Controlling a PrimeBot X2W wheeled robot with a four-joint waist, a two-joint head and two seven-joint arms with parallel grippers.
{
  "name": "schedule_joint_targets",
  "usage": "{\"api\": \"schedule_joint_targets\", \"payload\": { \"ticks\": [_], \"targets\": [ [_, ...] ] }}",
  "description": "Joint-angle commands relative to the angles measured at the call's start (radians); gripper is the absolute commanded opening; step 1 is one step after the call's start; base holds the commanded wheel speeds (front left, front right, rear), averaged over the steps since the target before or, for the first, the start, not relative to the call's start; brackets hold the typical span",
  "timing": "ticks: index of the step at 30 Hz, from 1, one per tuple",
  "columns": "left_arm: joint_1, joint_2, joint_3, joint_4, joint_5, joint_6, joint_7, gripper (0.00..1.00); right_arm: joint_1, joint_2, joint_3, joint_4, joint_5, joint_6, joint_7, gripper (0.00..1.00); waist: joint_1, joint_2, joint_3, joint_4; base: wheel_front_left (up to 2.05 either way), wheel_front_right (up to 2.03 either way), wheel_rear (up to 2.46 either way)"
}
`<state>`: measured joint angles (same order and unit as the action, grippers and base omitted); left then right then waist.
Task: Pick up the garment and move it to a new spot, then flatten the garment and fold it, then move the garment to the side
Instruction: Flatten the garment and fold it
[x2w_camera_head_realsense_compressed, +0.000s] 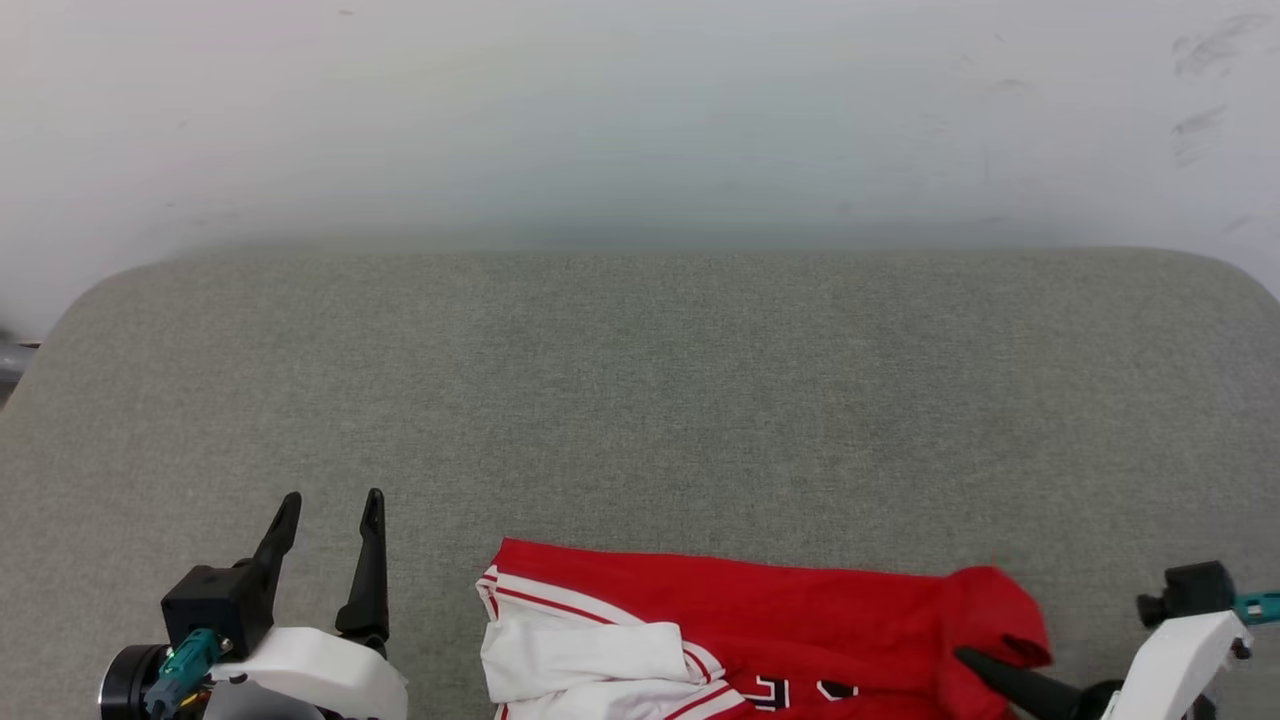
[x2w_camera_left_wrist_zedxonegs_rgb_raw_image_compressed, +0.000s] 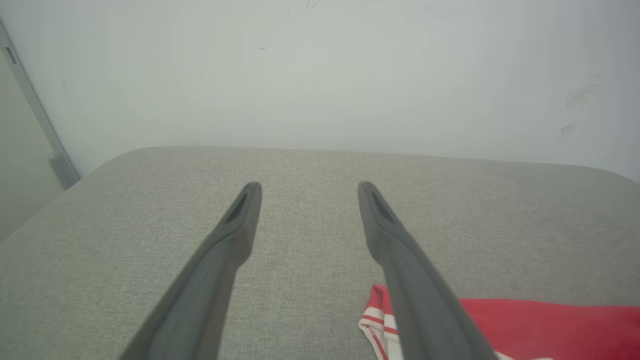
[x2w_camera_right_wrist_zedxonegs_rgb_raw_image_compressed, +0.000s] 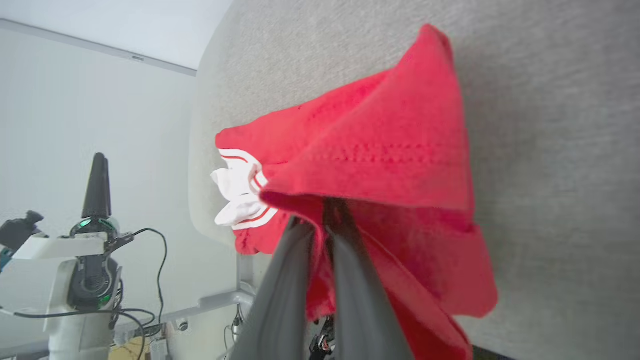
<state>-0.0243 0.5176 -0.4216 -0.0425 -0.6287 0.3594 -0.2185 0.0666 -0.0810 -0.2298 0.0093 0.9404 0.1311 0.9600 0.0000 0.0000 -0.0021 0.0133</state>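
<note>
Barely started: right gripper (x2w_camera_right_wrist_zedxonegs_rgb_raw_image_compressed: 325, 215) was clamped on the crumpled shirt (x2w_camera_head_realsense_compressed: 760, 610) at the front of the table (x2w_camera_head_realsense_compressed: 640, 400), left gripper (x2w_camera_head_realsense_compressed: 333, 500) hung open, empty. Moving, flattening, folding all remained, I'd say.

- Left hand (x2w_camera_left_wrist_zedxonegs_rgb_raw_image_compressed: 308, 190) spread wide, nothing between the two dark fingers (x2w_camera_left_wrist_zedxonegs_rgb_raw_image_compressed: 225, 260).
- Beneath them, a grey woven counter (x2w_camera_left_wrist_zedxonegs_rgb_raw_image_compressed: 125, 225), rounded at the far corners.
- At lower right, flat on the counter, a red garment (x2w_camera_left_wrist_zedxonegs_rgb_raw_image_compressed: 540, 325) with red-white striped trim, partly hidden behind one finger.
- Beyond, a pale wall (x2w_camera_left_wrist_zedxonegs_rgb_raw_image_compressed: 320, 75), scuffed at right.
</note>
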Motion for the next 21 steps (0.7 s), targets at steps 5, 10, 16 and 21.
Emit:
{"api": "schedule_joint_targets", "payload": {
  "ticks": [5, 10, 16, 21],
  "targets": [
    [-0.018, -0.007, -0.008, -0.005, 0.000, -0.005, 0.003, 1.00, -0.003, 0.029, 0.050, -0.029, 0.210, -0.001, 0.050, 0.00, 0.0000, 0.0000, 0.012, 0.023, 0.00, 0.00, 0.00],
    [-0.035, -0.011, -0.012, -0.006, 0.002, -0.010, 0.003, 1.00, -0.036, 0.033, 0.172, -0.014, 0.344, -0.001, 0.019, 0.00, 0.0000, 0.0000, 0.029, 0.058, 0.00, 0.00, 0.00],
    [-0.063, -0.021, -0.016, -0.001, 0.003, -0.017, -0.002, 1.00, -0.100, 0.032, 0.368, 0.030, 0.410, -0.001, -0.074, 0.00, 0.0000, 0.0000, 0.061, 0.109, 0.00, 0.00, 0.00],
    [-0.091, -0.035, -0.020, 0.007, 0.005, -0.028, -0.008, 1.00, -0.172, 0.031, 0.492, 0.071, 0.423, -0.001, -0.166, 0.00, 0.0000, 0.0000, 0.103, 0.148, 0.00, 0.00, 0.00]
  ]
}}
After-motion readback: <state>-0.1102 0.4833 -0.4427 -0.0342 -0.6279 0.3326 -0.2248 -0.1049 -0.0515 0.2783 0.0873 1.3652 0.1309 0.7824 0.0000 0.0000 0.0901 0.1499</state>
